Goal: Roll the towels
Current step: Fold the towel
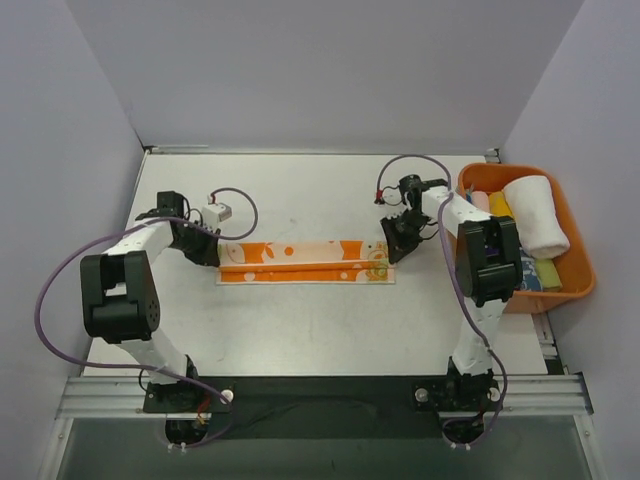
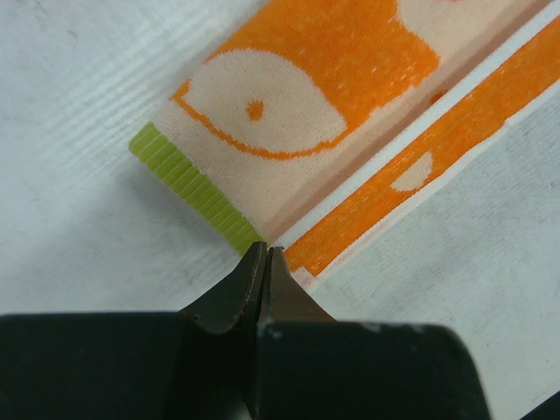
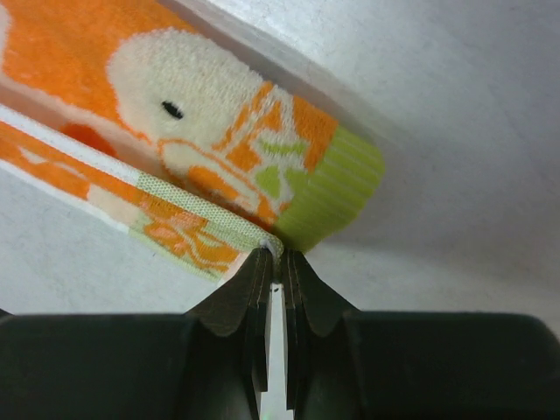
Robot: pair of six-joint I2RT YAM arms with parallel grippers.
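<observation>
A cream towel with orange blotches (image 1: pixel 305 262) lies folded into a long narrow strip across the table's middle. My left gripper (image 1: pixel 205 250) is at its left end. In the left wrist view the jaws (image 2: pixel 264 252) are fully shut, tips touching the towel (image 2: pixel 306 96) beside its green hem, and no cloth shows between them. My right gripper (image 1: pixel 392 250) is at the right end. In the right wrist view its tips (image 3: pixel 278 255) pinch a corner of the towel (image 3: pixel 175 105) next to the green hem. A white rolled towel (image 1: pixel 535 212) and small coloured rolled ones (image 1: pixel 500 205) lie in the bin.
An orange plastic bin (image 1: pixel 590 270) stands at the table's right edge, just beyond the right arm. Grey walls close in the table on the left, back and right. A metal rail (image 1: pixel 320 395) carrying both arm bases runs along the near edge.
</observation>
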